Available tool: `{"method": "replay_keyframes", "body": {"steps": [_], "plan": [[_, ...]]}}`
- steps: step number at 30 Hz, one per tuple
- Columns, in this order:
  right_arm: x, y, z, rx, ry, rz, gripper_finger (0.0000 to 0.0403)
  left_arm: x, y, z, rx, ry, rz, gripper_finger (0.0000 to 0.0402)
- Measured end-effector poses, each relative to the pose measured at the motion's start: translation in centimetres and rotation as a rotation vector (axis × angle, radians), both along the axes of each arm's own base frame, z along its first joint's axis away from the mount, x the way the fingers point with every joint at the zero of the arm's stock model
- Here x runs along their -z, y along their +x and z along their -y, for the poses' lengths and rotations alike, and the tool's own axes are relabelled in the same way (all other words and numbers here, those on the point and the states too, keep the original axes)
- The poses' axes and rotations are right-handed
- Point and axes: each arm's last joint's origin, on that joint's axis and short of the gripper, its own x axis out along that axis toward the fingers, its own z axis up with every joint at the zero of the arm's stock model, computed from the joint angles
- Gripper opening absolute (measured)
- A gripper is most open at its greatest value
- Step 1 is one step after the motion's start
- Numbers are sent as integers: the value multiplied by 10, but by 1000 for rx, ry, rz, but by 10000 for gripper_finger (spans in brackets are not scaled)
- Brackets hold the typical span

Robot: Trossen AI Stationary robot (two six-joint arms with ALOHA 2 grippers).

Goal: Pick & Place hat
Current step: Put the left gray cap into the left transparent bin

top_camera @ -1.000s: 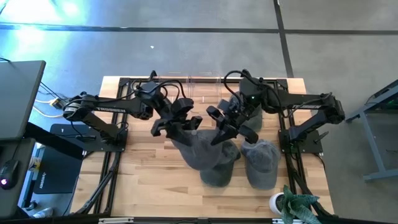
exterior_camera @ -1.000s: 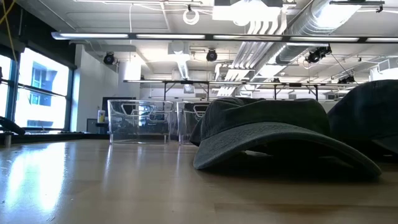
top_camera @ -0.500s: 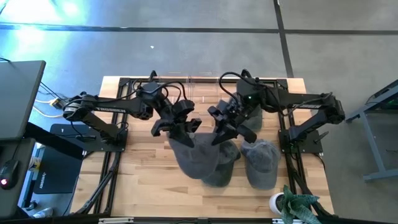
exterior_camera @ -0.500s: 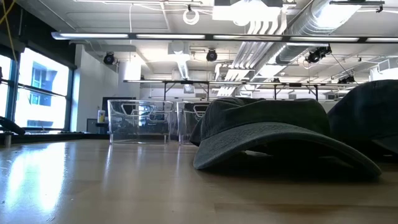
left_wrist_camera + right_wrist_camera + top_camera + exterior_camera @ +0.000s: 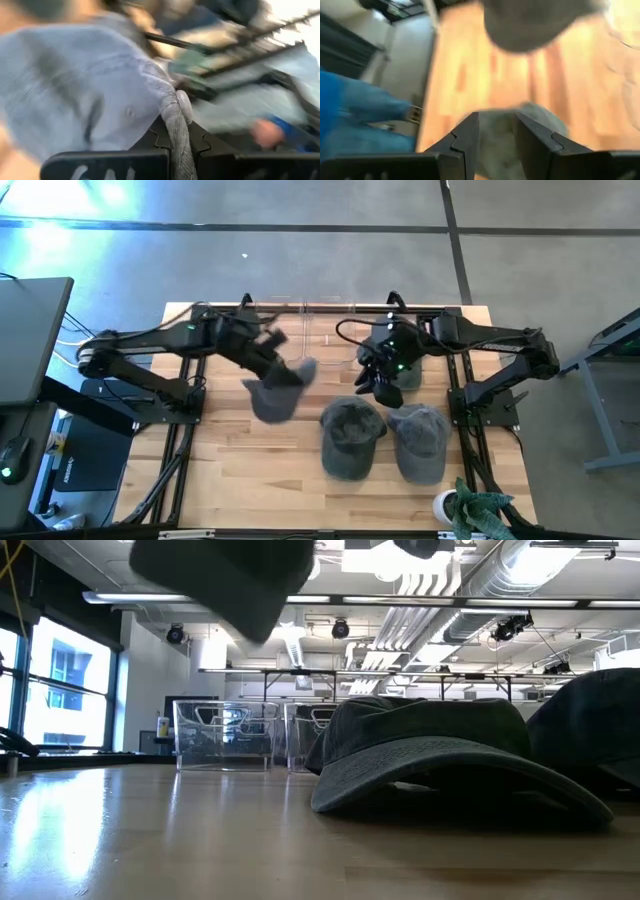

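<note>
Up off the table at about 9 o'clock from centre, the lifted hat (image 5: 277,390) hangs from the left gripper (image 5: 175,117), whose jaws are pinched tight on a fold of the fabric, so I'd guess it's being carried toward the clear bins (image 5: 225,735) at 12 o'clock. Right gripper (image 5: 385,380) sits just past the hat on the table (image 5: 352,438) with its jaws apart, nothing in them. Both wrist views are smeared, and the low view cuts off the carried hat's top and gripper.
</note>
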Motion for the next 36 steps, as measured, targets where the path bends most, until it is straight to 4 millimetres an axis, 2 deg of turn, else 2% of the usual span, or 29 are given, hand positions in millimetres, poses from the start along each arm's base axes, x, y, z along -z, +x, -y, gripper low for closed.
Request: {"method": "replay_keyframes", "body": {"steps": [5,10,13,16,20,24,27,30,36], "plan": [[23,-6,0,80,-123,18,115,-7,-41,-9,-431,93,-90,1],[49,-9,4,153,-65,173,115,-19,-54,-5,-759,132,12,1],[54,-9,5,135,-29,280,117,-24,-49,-1,-879,144,93,1],[52,-6,4,107,-26,369,136,-24,-31,3,-974,162,153,1],[43,-2,5,93,-65,489,195,-14,1,6,-1014,157,190,1],[34,0,4,59,-147,599,262,-12,20,8,-1026,118,251,1],[31,-2,-4,28,-306,644,290,-10,32,8,-1032,90,293,1],[33,-2,-17,21,-519,629,295,-15,34,9,-1026,51,343,1],[47,-10,-38,-18,-964,429,296,-20,31,9,-1010,22,381,1]]}}
